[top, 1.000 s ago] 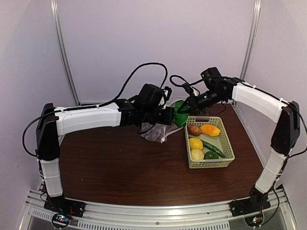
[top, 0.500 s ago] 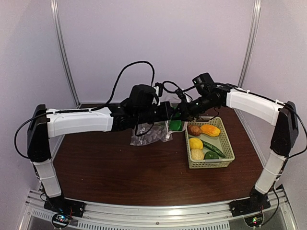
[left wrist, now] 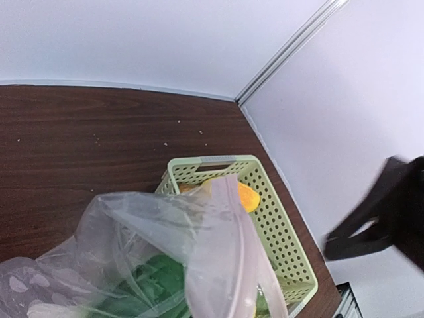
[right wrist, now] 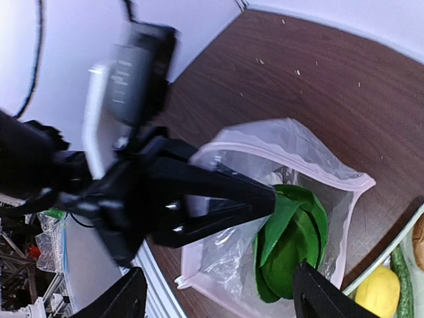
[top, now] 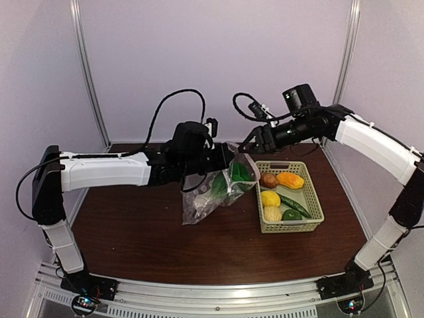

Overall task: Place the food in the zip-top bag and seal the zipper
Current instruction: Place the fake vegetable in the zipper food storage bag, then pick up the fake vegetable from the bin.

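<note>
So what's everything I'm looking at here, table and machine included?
zip-top bag: one, clear, held up mid-table
bok choy: one, green, inside the bag
basket: one, pale green, table's right side
lemon: one, yellow, in basket
pale round one: one, cream, in basket
brown round one: one, brown, in basket
orange piece: one, orange, in basket
cucumber: one, green, in basket
pepper: one, green, in basket
table: one, dark brown, underneath
left gripper: one, black, shut on bag's mouth
right gripper: one, black, open, beside the bag

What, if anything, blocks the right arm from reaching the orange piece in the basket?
Probably nothing. The right gripper is open and empty, hanging beside the basket; the orange piece lies uncovered in it. The left gripper holds the zip-top bag off to the side.
</note>
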Controlling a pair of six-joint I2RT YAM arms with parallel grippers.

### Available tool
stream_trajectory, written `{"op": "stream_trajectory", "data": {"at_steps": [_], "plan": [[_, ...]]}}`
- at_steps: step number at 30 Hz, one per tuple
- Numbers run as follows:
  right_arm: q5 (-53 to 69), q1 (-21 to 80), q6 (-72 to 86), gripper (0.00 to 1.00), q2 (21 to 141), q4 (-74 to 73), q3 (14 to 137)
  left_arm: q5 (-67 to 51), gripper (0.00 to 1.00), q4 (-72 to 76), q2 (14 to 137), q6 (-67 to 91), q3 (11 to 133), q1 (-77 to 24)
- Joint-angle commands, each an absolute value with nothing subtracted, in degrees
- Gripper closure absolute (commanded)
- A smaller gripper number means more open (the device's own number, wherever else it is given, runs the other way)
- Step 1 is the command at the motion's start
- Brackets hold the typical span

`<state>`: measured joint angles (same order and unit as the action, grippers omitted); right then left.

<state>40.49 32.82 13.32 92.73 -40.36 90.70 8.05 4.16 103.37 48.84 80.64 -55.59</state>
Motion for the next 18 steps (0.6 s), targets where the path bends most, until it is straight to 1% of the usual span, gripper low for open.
{"op": "stream_trajectory", "data": {"at_steps": [1, 3, 4, 6, 7, 8, 9, 10, 12, 13, 15, 16, 18], "plan": [[43.3, 30.6, 7.3, 0.22, 84.5, -41.6, 94.5, 6.3, 1.00, -0.4, 102.9, 43.4, 81.4, -53.4], [41.6, 29.6, 4.4, 0.21, 82.9, -43.3, 95.7, 2.9, 1.00, -7.3, 103.4, 37.6, 86.4, -51.7], [39.5, 29.0, 3.1, 0.21, 82.2, -43.9, 95.8, 4.6, 1.00, -13.3, 103.8, 33.7, 91.2, -51.2], [35.9, 27.1, -2.8, 0.20, 81.2, -45.8, 95.0, 15.9, 1.00, -26.7, 105.1, 24.8, 100.6, -51.0], [34.1, 26.1, -5.3, 0.20, 80.8, -46.6, 94.2, 20.7, 1.00, -30.8, 105.3, 22.7, 101.9, -51.1], [32.5, 23.9, -6.4, 0.18, 80.5, -46.6, 92.8, 19.6, 1.00, -31.8, 105.6, 19.3, 100.7, -51.0], [32.7, 22.7, -7.4, 0.18, 80.1, -46.3, 91.3, 15.1, 1.00, -34.1, 106.9, 15.8, 101.2, -50.9], [33.2, 20.8, -8.6, 0.17, 80.1, -46.1, 90.0, 13.0, 1.00, -39.9, 109.1, 13.6, 104.8, -51.1], [32.4, 17.7, -10.9, 0.17, 80.3, -46.7, 88.1, 20.0, 1.00, -51.3, 111.1, 12.0, 111.4, -52.4], [30.0, 17.1, -12.0, 0.17, 80.4, -46.5, 86.8, 22.7, 1.00, -51.7, 110.2, 10.7, 110.6, -52.6], [22.1, 16.9, -13.8, 0.18, 81.3, -45.3, 83.5, 20.5, 1.00, -51.3, 109.5, 7.4, 106.8, -52.4], [19.3, 16.9, -14.3, 0.18, 81.8, -44.3, 81.7, 19.9, 1.00, -55.5, 111.5, 7.2, 109.1, -52.5], [16.2, 16.7, -14.8, 0.19, 83.4, -43.4, 79.2, 23.6, 1.00, -63.1, 115.7, 8.6, 116.3, -52.5]]}}
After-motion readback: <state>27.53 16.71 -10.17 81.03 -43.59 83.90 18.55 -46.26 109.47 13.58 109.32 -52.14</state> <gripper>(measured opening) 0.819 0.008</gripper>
